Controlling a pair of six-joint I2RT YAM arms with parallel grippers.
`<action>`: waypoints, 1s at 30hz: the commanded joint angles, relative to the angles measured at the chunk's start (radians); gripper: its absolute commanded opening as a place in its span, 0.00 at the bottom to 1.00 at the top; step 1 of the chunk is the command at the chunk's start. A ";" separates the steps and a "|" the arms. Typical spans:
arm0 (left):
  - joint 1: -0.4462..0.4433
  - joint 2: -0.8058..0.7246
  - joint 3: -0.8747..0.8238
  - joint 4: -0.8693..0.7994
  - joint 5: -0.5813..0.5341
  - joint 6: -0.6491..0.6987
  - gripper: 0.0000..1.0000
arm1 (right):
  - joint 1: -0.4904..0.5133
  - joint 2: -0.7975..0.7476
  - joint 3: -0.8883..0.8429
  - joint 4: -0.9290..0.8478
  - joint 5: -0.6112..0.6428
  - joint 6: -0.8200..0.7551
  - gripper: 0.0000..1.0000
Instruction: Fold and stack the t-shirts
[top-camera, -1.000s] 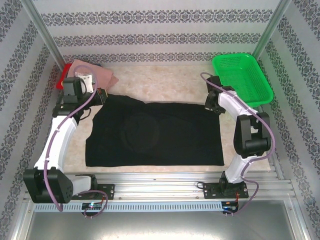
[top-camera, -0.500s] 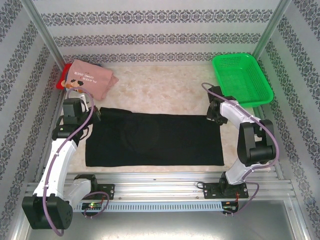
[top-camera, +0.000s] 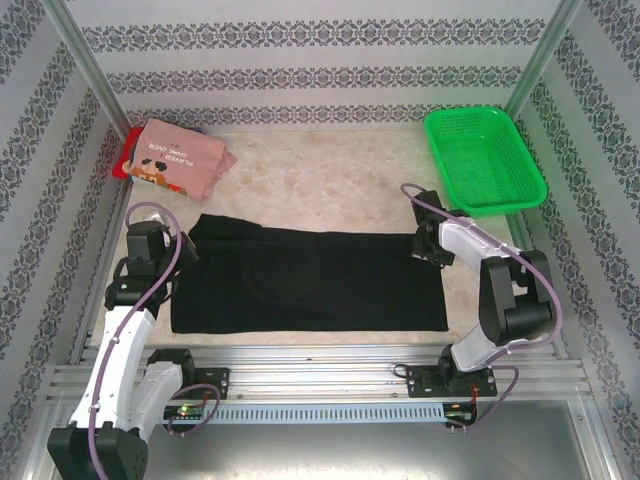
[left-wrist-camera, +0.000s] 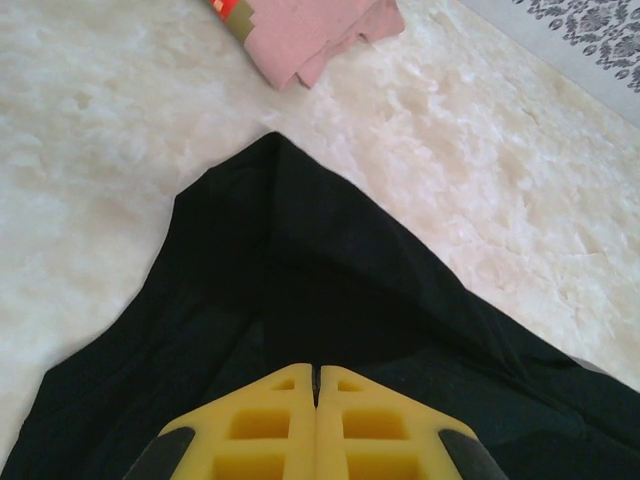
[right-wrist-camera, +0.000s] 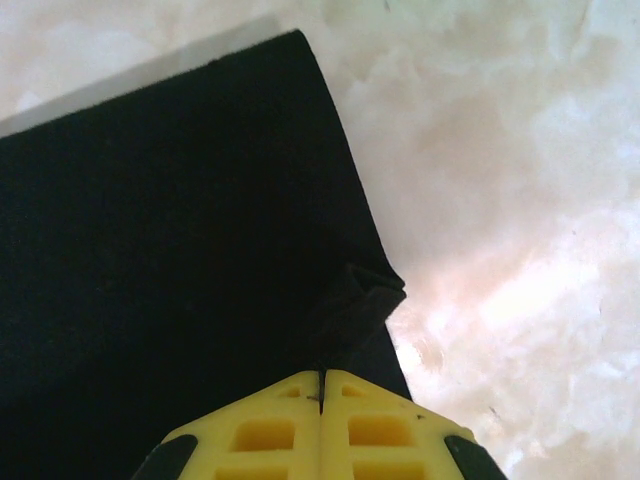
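As it lies, the black t-shirt (top-camera: 310, 285) runs left-right

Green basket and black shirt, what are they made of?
Green basket: looks like glossy hard plastic; its walls and floor are a stiff mesh of small holes. Black t-shirt: soft matte cloth, maybe cotton; it lies limp and puckers into folds at its corners.

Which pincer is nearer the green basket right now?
Right. The right pincer is just on the near side of the green basket, shut on the black t-shirt at its right edge; the left pincer is across the table, at its left edge.
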 joint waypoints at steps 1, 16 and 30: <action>0.013 -0.033 -0.032 -0.037 -0.026 -0.054 0.00 | 0.011 -0.035 -0.032 0.001 0.025 0.023 0.00; 0.013 -0.157 -0.138 -0.079 -0.039 -0.144 0.00 | 0.015 -0.063 -0.080 0.002 0.036 0.038 0.00; 0.013 -0.191 -0.203 -0.085 -0.029 -0.189 0.00 | 0.018 -0.055 -0.085 -0.012 0.036 0.063 0.00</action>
